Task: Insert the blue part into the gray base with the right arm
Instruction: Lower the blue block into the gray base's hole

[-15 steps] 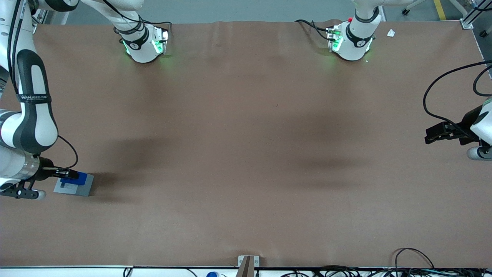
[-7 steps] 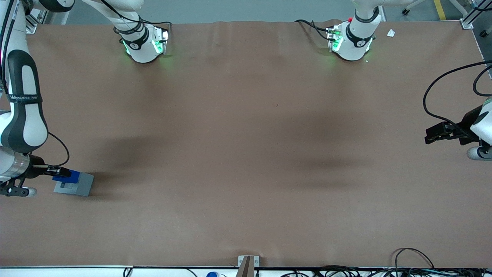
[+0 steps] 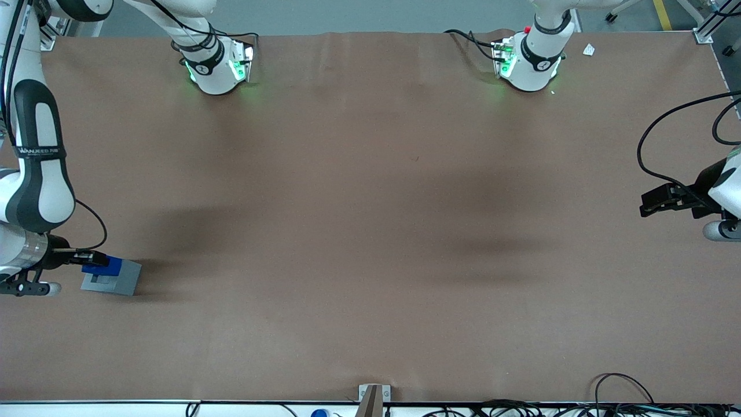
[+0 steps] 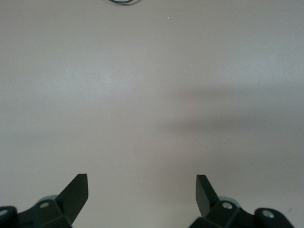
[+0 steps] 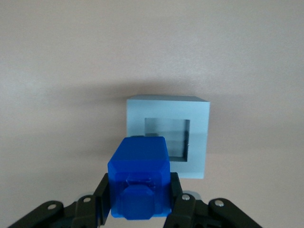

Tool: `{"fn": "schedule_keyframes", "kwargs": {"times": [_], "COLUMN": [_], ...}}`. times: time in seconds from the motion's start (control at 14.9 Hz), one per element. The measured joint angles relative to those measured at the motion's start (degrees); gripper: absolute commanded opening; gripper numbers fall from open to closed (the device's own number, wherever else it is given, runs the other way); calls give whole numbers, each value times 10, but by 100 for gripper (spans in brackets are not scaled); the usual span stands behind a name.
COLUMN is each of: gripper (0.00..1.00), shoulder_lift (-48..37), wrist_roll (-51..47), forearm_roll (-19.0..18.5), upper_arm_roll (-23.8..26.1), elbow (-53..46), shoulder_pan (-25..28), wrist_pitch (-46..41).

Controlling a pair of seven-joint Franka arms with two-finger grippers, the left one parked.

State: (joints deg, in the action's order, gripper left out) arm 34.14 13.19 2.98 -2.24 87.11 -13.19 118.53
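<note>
Surface: brown table point(image 3: 370, 231) spread wide under both arms, with the task's things at the working arm's end.
Blue part: the blue part point(image 5: 139, 178) is pinched between the black fingers point(image 5: 101, 199), which press on its two side faces. In the front view the blue part point(image 3: 104, 267) hangs over the edge of the grey block that lies nearest the arm's wrist.
Seating: in the right wrist view the blue part covers one corner of the socket and most of the socket shows open, so the part is not yet in it.
Gray base: the gray base point(image 5: 167, 135) sits flat on the table, its square socket facing up and its paler top face framing the hole. In the front view the gray base point(image 3: 118, 280) lies just beside the gripper.
Gripper: the gripper point(image 3: 87, 258) is closed on the blue part and points down over the table near the base; in the right wrist view the gripper point(image 5: 139, 204) shows a finger on either side of the part.
Right arm: the right arm point(image 3: 37, 185) rises at the table's edge, with a lettered black band round its white link.
</note>
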Motion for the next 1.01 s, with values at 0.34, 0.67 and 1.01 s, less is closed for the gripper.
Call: {"fn": "schedule_keyframes", "kwargs": {"times": [0.34, 0.67, 1.01], "gripper": [1, 1, 2], "shoulder_lift": [12, 28, 31], "wrist_roll": [5, 3, -26], "forearm_roll": [0, 0, 0], "upper_arm_roll": [0, 0, 0], "elbow": [-13, -36, -41], "shoulder_pan": [-10, -11, -12], "wrist_pitch": [5, 5, 4]}}
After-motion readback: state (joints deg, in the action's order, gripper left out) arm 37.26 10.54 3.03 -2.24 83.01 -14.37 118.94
